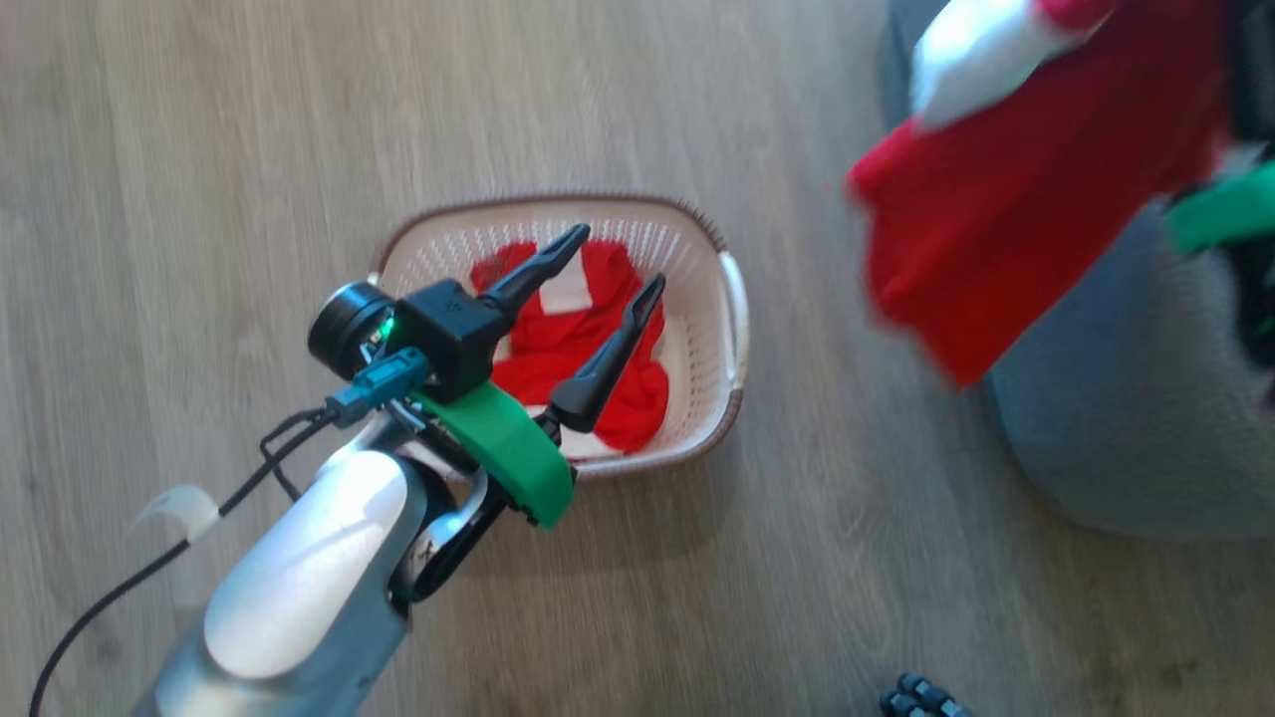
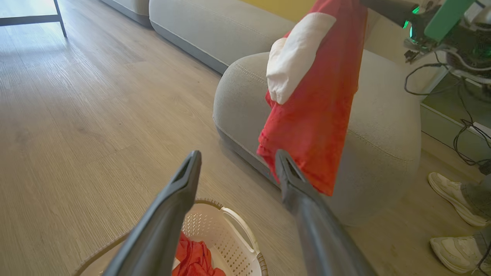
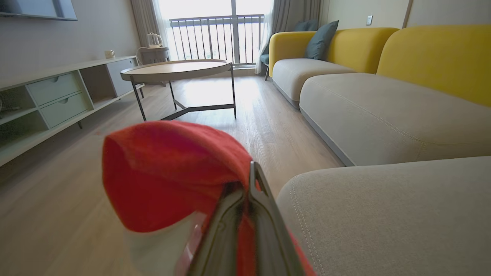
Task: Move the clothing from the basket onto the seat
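A cream basket (image 1: 732,309) (image 2: 234,230) with a brown rim stands on the wood floor, and red clothing (image 1: 588,344) (image 2: 193,258) with white patches lies inside it. My left gripper (image 1: 613,264) (image 2: 238,163) hovers above the basket, open and with nothing between its fingers. A red garment (image 1: 996,229) (image 2: 318,99) (image 3: 168,172) with a white part hangs in the air over the near edge of the grey seat (image 1: 1136,418) (image 2: 379,122) (image 3: 383,214). My right gripper (image 3: 249,180) is shut on that garment's top.
A grey and yellow sofa (image 3: 368,107) runs on beyond the seat. A round table (image 3: 180,71) and a low cabinet (image 3: 53,99) stand further off. A person's white shoes (image 2: 454,197) rest on the floor by the seat, beside trailing cables.
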Tool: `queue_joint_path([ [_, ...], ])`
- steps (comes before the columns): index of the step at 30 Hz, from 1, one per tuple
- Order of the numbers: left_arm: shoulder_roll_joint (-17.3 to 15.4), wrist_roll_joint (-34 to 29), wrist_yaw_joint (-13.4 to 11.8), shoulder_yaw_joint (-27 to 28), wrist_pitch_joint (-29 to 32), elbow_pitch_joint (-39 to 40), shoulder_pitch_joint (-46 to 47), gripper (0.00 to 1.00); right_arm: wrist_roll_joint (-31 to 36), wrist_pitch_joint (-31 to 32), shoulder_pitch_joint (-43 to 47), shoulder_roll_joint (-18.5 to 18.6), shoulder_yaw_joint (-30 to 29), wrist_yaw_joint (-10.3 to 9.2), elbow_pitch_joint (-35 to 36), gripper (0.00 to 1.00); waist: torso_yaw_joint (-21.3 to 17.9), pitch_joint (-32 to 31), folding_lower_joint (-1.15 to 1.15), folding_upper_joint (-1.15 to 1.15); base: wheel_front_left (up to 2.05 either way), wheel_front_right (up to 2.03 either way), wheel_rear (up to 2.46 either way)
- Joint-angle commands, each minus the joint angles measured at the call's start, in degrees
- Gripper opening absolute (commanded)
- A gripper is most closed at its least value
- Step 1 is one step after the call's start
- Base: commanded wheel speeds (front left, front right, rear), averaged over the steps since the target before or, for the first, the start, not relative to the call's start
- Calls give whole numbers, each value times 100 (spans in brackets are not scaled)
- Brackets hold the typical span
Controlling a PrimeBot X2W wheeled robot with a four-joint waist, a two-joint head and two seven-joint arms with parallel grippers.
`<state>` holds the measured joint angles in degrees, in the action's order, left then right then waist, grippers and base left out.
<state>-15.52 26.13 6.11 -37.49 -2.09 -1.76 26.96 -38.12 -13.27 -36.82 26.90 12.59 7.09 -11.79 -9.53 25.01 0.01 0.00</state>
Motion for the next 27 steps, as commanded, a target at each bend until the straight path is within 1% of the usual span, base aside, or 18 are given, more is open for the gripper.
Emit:
queue_joint_path([
  [1,-52,-71,40,149,-32,170,171,100,-61,42,-224,190,-82,40,60,0,234,362,-1,0,0,0,0],
  [4,-6,-66,22,114,-76,131,154,100,-136,186,-785,310,-405,40,-276,0,314,488,-1,0,0,0,0],
  [6,37,-41,-15,120,-119,116,127,100,-165,269,-1207,417,-737,40,-548,0,378,553,-1,0,0,0,0],
  [11,116,68,-92,109,-281,18,-118,100,-30,519,-2239,805,-1540,40,-1356,0,591,501,-1,0,0,0,0],
  [12,116,68,-92,109,-281,18,-118,100,-30,519,-2239,805,-1540,40,-1356,0,591,501,-1,0,0,0,0],
  [13,120,84,-105,96,-305,1,-183,100,-2,554,-2456,864,-1718,40,-1536,0,633,492,-1,0,0,0,0],
  [18,150,171,-163,24,-425,-47,-515,100,472,767,-3252,1254,-2356,40,-2344,0,855,427,-1,0,0,0,0],
  [22,100,247,-271,60,-475,82,-773,100,990,910,-3671,1634,-2992,40,-2931,0,898,561,-1,0,0,0,0],
  [24,41,259,-330,98,-471,193,-851,100,1274,944,-3785,1737,-3284,40,-3170,0,870,715,-1,0,0,0,0],
  [27,-31,259,-417,151,-441,378,-906,100,1573,885,-3793,1731,-3706,40,-3474,0,802,996,-1,0,0,0,0],
])
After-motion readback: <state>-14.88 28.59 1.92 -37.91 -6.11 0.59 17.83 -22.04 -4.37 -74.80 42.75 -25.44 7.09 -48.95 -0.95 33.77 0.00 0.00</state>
